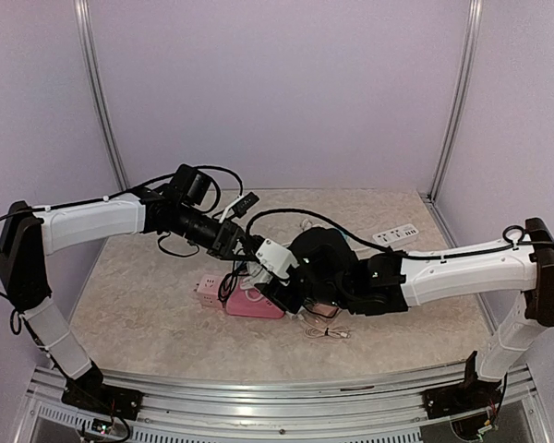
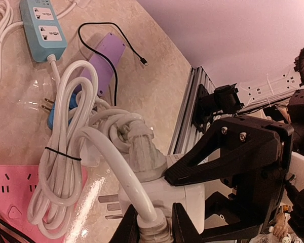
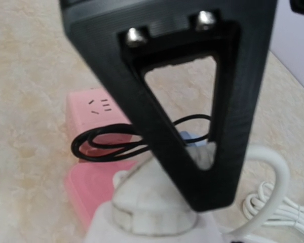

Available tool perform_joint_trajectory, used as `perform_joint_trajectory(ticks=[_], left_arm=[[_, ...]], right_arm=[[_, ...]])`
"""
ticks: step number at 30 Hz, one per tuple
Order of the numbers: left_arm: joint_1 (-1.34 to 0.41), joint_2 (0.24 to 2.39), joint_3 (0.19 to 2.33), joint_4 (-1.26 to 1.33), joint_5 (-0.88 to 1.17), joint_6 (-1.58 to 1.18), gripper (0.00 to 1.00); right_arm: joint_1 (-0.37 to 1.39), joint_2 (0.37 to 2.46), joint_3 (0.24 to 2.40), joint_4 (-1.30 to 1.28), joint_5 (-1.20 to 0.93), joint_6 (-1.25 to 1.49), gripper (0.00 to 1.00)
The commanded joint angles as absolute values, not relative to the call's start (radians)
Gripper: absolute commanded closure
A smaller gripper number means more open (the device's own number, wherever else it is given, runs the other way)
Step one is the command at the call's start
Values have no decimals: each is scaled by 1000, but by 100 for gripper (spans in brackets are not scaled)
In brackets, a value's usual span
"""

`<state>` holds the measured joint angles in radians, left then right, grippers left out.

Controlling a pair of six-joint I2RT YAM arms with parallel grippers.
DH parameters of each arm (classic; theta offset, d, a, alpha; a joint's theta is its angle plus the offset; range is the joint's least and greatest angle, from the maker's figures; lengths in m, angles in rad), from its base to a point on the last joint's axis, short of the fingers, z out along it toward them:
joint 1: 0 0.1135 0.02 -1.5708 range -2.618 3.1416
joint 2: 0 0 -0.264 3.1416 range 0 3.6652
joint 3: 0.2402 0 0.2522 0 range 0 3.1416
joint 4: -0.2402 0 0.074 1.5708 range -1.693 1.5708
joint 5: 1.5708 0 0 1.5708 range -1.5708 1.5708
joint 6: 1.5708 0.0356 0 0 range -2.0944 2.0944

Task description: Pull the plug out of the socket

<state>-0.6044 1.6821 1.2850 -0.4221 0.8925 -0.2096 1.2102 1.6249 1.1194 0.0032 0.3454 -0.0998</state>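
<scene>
A white adapter socket [image 2: 192,200] is held off the table, its bare prongs [image 2: 109,207] pointing left. It also shows in the top view [image 1: 275,257]. My left gripper [image 2: 154,227] is shut on the neck of a white plug [image 2: 153,230] seated in the socket's near face, with a thick white cable [image 2: 116,162] leading from it. A second, round white plug [image 2: 144,157] sits in another face. My right gripper [image 1: 282,274] is shut on the socket; one of its black fingers [image 3: 192,126] presses beside the round plug [image 3: 152,202].
A pink power strip [image 1: 254,303] lies under both grippers. A coiled white cable [image 2: 61,172], a blue strip [image 2: 43,28] and a purple strip [image 2: 109,55] lie nearby. A white strip [image 1: 395,235] is at the back right. A black cable loop [image 3: 111,144] lies on the pink strip.
</scene>
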Motion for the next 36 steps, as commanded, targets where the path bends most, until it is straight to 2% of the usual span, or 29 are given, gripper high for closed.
perform_joint_trajectory(ticks=[1, 6, 14, 20, 29, 36], left_arm=[[-567, 1658, 1302, -428, 883, -202, 100], [-560, 1652, 1302, -428, 878, -201, 100], [-558, 1633, 1280, -383, 841, -215, 100], [-546, 1602, 1273, -370, 818, -209, 100], [-475, 1562, 1266, -353, 844, -219, 100], [-472, 1564, 1271, -364, 871, -224, 100]], right_arm=[[1237, 1556, 1102, 43, 275, -195, 100], [1248, 1560, 1110, 41, 276, -204, 100], [1231, 1592, 1152, -37, 505, -68, 100], [1163, 1600, 1180, -108, 481, 30, 100], [1165, 1589, 1199, -80, 308, -92, 100], [1245, 1551, 1173, -37, 287, -197, 100]])
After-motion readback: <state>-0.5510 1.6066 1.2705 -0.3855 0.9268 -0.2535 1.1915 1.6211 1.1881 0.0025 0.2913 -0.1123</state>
